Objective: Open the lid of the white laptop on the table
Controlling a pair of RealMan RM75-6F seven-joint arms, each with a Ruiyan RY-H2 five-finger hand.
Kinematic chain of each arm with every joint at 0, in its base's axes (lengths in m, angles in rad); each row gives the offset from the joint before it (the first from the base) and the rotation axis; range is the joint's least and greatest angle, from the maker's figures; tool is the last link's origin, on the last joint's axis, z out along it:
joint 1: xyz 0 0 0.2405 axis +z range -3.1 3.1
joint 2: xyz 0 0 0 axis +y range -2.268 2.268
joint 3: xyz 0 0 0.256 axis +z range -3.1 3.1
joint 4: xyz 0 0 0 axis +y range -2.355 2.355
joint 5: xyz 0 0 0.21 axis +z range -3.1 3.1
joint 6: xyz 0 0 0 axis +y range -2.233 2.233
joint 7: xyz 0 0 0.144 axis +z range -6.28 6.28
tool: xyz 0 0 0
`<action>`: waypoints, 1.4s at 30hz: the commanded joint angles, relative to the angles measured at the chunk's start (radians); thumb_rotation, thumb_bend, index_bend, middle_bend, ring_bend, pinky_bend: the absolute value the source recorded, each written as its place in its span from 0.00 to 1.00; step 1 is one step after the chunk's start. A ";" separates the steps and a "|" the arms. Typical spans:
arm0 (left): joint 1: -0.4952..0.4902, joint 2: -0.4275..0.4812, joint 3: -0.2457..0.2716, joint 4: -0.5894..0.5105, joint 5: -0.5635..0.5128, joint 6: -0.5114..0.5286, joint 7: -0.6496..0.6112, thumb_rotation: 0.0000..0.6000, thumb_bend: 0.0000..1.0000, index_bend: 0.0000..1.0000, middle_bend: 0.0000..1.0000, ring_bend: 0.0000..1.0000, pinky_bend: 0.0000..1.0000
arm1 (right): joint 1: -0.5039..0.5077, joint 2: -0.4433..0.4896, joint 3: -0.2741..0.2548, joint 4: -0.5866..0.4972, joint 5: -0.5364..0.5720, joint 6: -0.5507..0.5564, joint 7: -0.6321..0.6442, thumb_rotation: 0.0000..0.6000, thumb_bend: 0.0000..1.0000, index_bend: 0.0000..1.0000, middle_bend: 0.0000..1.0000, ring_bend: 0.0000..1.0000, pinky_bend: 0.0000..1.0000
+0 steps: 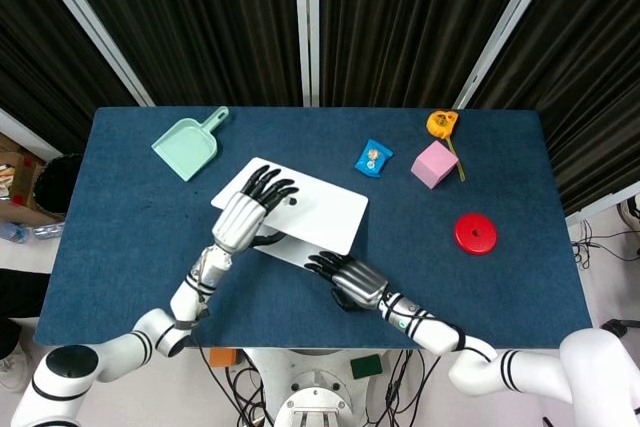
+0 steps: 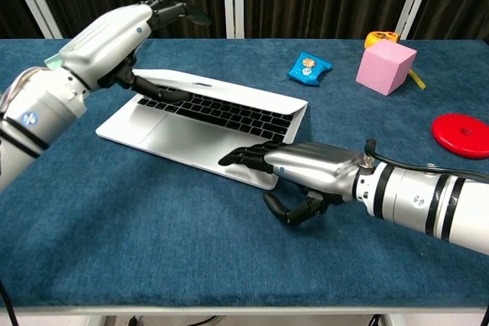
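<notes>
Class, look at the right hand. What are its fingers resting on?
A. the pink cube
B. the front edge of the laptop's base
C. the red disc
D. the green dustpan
B: the right hand lays its fingers on the front edge of the laptop base, holding it down while the left hand lifts the lid.

My table (image 1: 120, 247) wears a dark blue felt-like cover. Beyond its 12 o'clock edge hang black pleated curtains (image 1: 400, 17), split by pale slanted and upright frame bars (image 1: 306, 22). At 3 o'clock, cables (image 1: 600, 247) trail across light floor. At 9 o'clock, a cardboard box (image 1: 15, 182) sits beside a dark bin (image 1: 52, 182).
</notes>
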State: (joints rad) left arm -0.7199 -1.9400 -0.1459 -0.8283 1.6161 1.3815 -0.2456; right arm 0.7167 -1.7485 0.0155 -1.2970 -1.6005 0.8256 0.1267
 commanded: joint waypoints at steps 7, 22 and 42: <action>-0.097 0.112 -0.104 -0.162 -0.103 -0.168 0.091 1.00 0.57 0.23 0.19 0.08 0.07 | 0.004 -0.013 0.006 0.011 0.031 0.011 -0.014 1.00 0.76 0.00 0.00 0.00 0.00; -0.236 0.187 -0.245 -0.181 -0.289 -0.380 0.192 1.00 0.54 0.21 0.19 0.08 0.07 | 0.010 -0.040 0.031 0.061 0.070 0.042 0.027 1.00 0.78 0.00 0.00 0.00 0.00; -0.410 0.167 -0.345 0.048 -0.516 -0.617 0.244 1.00 0.53 0.17 0.19 0.08 0.07 | 0.037 -0.070 0.031 0.135 0.133 -0.035 0.064 1.00 0.78 0.00 0.01 0.00 0.00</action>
State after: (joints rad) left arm -1.1071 -1.7701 -0.4768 -0.8081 1.1259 0.7922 -0.0165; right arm 0.7523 -1.8175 0.0485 -1.1638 -1.4701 0.7931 0.1934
